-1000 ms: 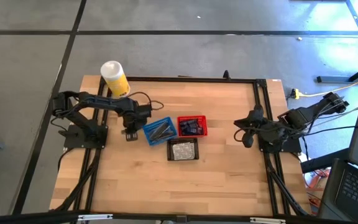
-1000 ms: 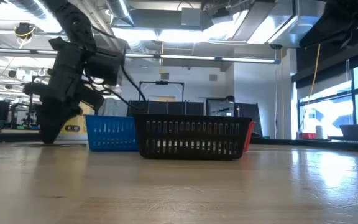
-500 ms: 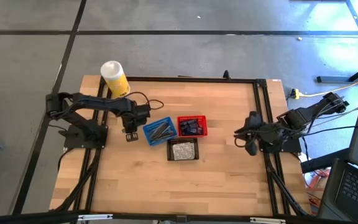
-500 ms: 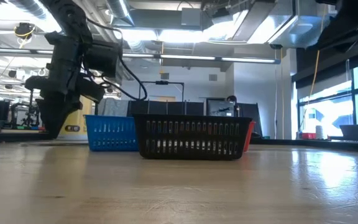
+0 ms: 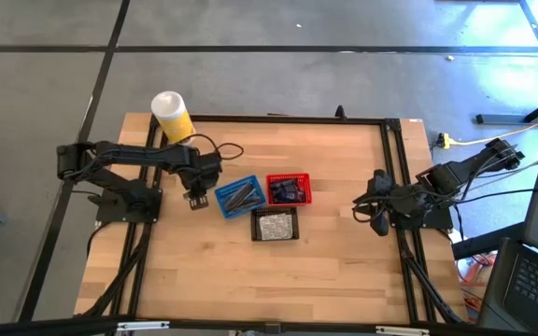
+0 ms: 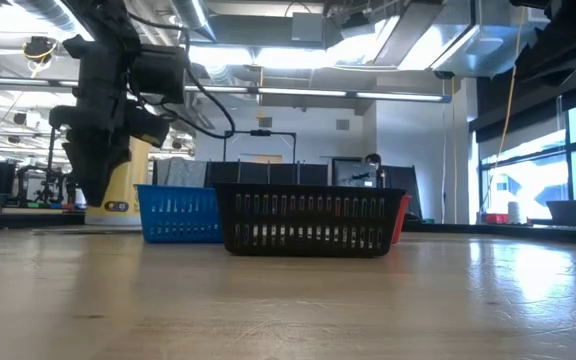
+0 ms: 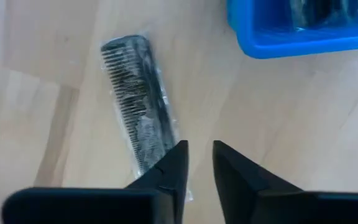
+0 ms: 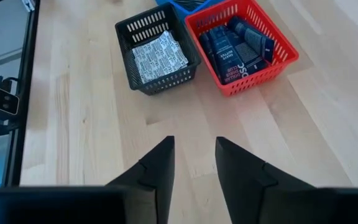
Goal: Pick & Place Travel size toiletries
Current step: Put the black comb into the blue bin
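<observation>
A black plastic comb in a clear wrapper [image 7: 140, 121] lies flat on the wooden table [image 5: 278, 280], just left of the blue mesh basket [image 5: 241, 196]. The left gripper [image 7: 197, 163] is held above its one end, jaws slightly apart, empty. The comb's long axis runs diagonally away from the jaws. The right gripper [image 8: 192, 160], far right, is seen parted and empty.

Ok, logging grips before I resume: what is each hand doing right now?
Left hand: open a little, empty, above the wrapped comb.
Right hand: open, empty.
</observation>
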`<state>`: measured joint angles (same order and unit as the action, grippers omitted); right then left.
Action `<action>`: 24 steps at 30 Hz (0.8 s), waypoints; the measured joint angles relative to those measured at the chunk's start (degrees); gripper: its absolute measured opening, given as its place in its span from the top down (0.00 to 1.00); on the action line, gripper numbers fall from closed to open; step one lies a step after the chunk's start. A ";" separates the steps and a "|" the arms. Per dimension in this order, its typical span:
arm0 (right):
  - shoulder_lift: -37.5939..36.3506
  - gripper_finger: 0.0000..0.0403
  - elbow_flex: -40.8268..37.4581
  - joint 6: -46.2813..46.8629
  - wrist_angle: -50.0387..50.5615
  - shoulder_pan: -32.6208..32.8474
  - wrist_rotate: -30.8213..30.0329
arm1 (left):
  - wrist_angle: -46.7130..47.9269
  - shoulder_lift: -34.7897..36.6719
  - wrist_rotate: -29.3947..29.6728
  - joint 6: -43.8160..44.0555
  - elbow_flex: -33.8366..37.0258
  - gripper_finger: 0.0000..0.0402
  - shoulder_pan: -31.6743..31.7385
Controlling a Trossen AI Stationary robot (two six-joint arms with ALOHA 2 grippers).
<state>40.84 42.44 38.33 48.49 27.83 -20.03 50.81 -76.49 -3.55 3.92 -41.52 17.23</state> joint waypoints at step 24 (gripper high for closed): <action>0.00 0.63 0.00 0.15 0.00 0.00 0.00 | -1.16 10.87 1.42 -1.91 0.13 0.54 9.20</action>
<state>40.84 42.44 38.48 48.49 27.83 -20.03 49.65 -65.62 -2.13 2.01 -41.39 26.43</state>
